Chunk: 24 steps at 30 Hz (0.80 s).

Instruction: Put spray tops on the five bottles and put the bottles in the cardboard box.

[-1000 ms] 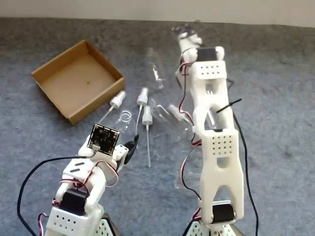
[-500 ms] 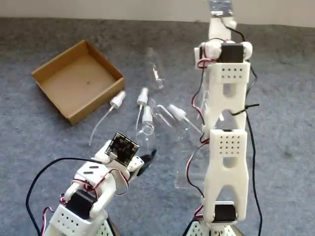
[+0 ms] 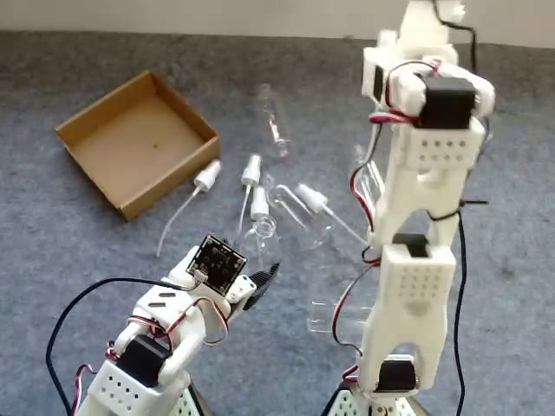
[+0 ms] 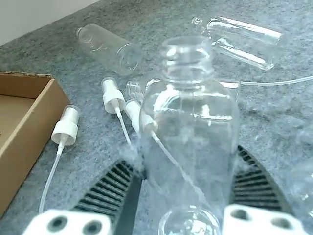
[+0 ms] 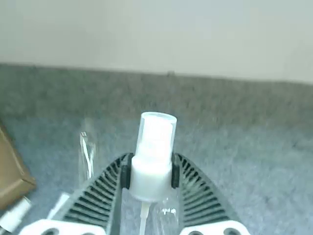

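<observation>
Shifted back since earlier, the left gripper (image 4: 188, 182) is being kept pinched on a clear, uncapped plastic bottle (image 4: 190, 122), with the brown cardboard box (image 3: 170, 185) lying ahead-left of it. Raised higher, the right gripper (image 5: 149, 182) is being kept clamped on a white plastic spray top (image 5: 154, 147).

The left arm (image 3: 165, 338), lower left of the high view, and the right arm (image 3: 416, 260), at right, consist of white links with perforated hole grids and black servos (image 3: 447, 102). Red, black and white wiring (image 3: 381, 117) follows the links. The left end effector (image 4: 182, 159) and the right end effector (image 5: 151, 159) have black ribbed fingers (image 5: 195, 196).
</observation>
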Each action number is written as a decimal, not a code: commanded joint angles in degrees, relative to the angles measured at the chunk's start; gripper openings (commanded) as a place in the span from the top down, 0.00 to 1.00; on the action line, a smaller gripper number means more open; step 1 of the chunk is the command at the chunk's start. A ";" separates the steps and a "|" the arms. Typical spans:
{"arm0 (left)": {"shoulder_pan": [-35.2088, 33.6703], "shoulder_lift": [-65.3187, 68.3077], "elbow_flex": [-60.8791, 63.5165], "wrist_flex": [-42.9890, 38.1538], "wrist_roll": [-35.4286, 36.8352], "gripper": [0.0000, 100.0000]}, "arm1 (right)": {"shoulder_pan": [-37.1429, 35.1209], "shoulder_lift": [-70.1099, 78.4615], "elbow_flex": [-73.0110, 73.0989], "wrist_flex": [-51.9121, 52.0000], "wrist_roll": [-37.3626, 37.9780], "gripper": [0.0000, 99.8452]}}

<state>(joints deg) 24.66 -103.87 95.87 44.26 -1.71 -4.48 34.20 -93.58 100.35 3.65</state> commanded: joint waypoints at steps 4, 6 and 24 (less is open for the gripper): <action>0.92 -0.57 1.27 -1.76 0.09 0.84 | -0.66 -26.15 19.74 1.01 -0.79 1.00; 1.10 -0.57 1.27 -1.76 0.09 0.84 | -0.66 -32.40 27.21 0.84 -0.79 1.00; 20.26 -0.22 1.27 1.14 0.09 0.84 | -0.66 -57.89 55.96 -3.56 -13.01 1.00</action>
<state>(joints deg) 41.54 -103.87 95.87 44.26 -1.71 -4.75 -21.19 -40.13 100.18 -1.71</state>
